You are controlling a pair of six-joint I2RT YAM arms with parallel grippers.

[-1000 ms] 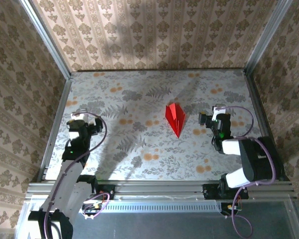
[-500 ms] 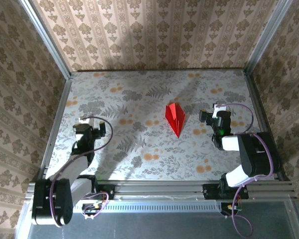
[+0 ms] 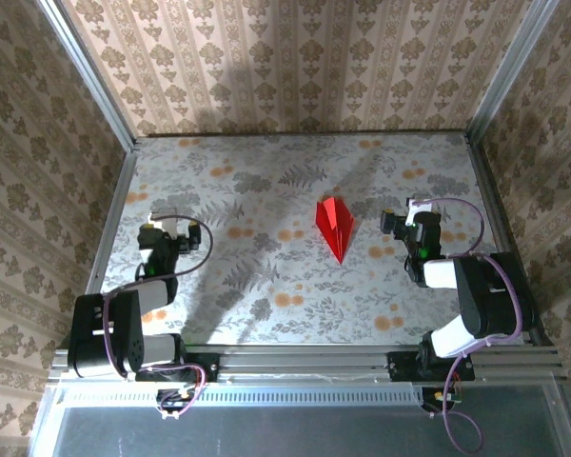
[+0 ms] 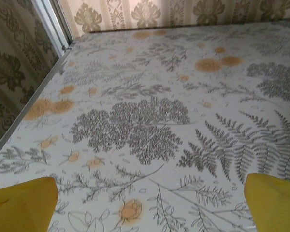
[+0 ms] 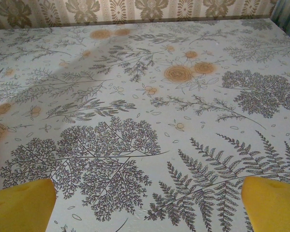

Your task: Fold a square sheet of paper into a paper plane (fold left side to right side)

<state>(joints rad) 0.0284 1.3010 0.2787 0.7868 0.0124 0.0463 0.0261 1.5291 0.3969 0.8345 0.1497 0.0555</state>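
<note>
The paper plane (image 3: 335,227), the red sheet folded into a narrow pointed dart with its tip toward me, lies flat on the table (image 3: 266,181) right of centre. Neither gripper touches it. My left gripper (image 3: 167,227) is far to its left near the table's left edge, open and empty. In the left wrist view its yellow fingertips (image 4: 20,204) stand wide apart over bare floral cloth. My right gripper (image 3: 405,222) sits just right of the plane, open and empty. Its yellow fingertips (image 5: 273,203) are spread wide in the right wrist view.
A metal frame rail (image 3: 114,214) borders the table on the left, and another rail (image 3: 490,200) on the right. Patterned walls close the back and sides. The left arm's body (image 3: 114,328) is folded low by its base at the near edge.
The left arm has lowered its gripper, which stays near the left edge. The right arm shifted slightly and settled. The plane has not moved.
</note>
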